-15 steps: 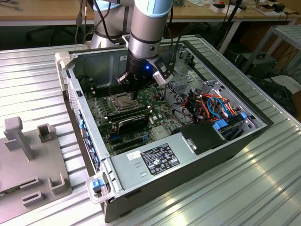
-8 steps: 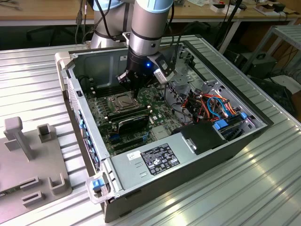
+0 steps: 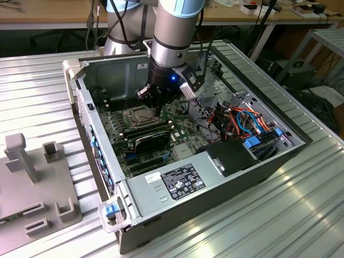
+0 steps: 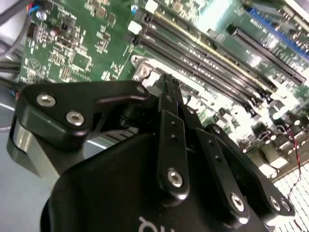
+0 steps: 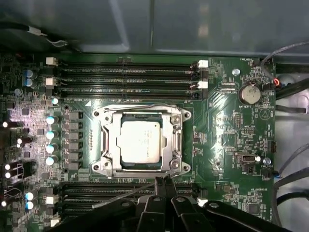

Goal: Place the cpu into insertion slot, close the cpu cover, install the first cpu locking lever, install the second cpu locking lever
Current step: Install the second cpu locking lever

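Claw [image 5: 162, 186] position: fingertips pressed together with nothing between them, hovering just beside the insertion slot [image 5: 143, 140], at the edge facing the near memory slots [image 5: 125, 191]. The cpu [image 5: 140, 141] lies flat in the slot, and the cpu cover [image 5: 108, 140] appears folded down around it. A thin lever [image 5: 123, 197] runs beside the fingertips, so the narrow closed tip probably suits pushing it.
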`<state>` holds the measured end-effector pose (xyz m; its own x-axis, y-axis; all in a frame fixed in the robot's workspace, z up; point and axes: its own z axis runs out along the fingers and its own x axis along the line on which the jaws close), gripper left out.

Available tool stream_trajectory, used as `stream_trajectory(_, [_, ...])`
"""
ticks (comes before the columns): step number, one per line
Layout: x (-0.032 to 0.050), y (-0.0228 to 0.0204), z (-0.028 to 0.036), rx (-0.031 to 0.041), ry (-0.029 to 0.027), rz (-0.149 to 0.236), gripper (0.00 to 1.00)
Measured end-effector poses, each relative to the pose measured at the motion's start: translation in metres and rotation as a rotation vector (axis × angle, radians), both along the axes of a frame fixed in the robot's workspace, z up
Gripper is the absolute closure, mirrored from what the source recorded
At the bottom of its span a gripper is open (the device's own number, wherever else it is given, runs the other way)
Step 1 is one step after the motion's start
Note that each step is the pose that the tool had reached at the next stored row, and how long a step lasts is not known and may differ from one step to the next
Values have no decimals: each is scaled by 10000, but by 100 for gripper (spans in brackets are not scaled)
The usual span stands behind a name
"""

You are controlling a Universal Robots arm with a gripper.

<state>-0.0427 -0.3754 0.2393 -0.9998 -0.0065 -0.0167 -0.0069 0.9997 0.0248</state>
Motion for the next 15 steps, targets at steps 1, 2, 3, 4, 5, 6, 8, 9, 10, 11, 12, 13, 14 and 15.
stream_trajectory(1, [-11, 0, -10, -1, 0, -63, 89])
stream_trajectory(2, [-24, 0, -22, -1, 0, -134, 89])
stream_trajectory(3, [-48, -10, -29, -2, 0, -160, 89])
stream_trajectory(4, [-57, -23, -30, -1, 0, -159, 89])
stream_trajectory(5, [-68, -26, -33, 1, -1, -160, 89])
stream_trajectory(6, [-99, -26, -39, 0, 0, -158, 89])
stream_trajectory(8, [-168, -27, -54, -1, 0, -162, 89])
stream_trajectory(9, [-201, -26, -65, -1, 0, -167, 89])
stream_trajectory(10, [-216, -25, -80, -1, 5, -180, 89])
stream_trajectory(11, [-227, -24, -96, -2, 10, -201, 89])
stream_trajectory(12, [-234, -22, -106, -2, 12, -218, 89])
stream_trajectory(13, [-245, -22, -115, -1, 13, -237, 89])
stream_trajectory(14, [-260, -22, -121, -3, 14, -252, 89])
stream_trajectory(15, [-281, -22, -130, -2, 14, -269, 89])
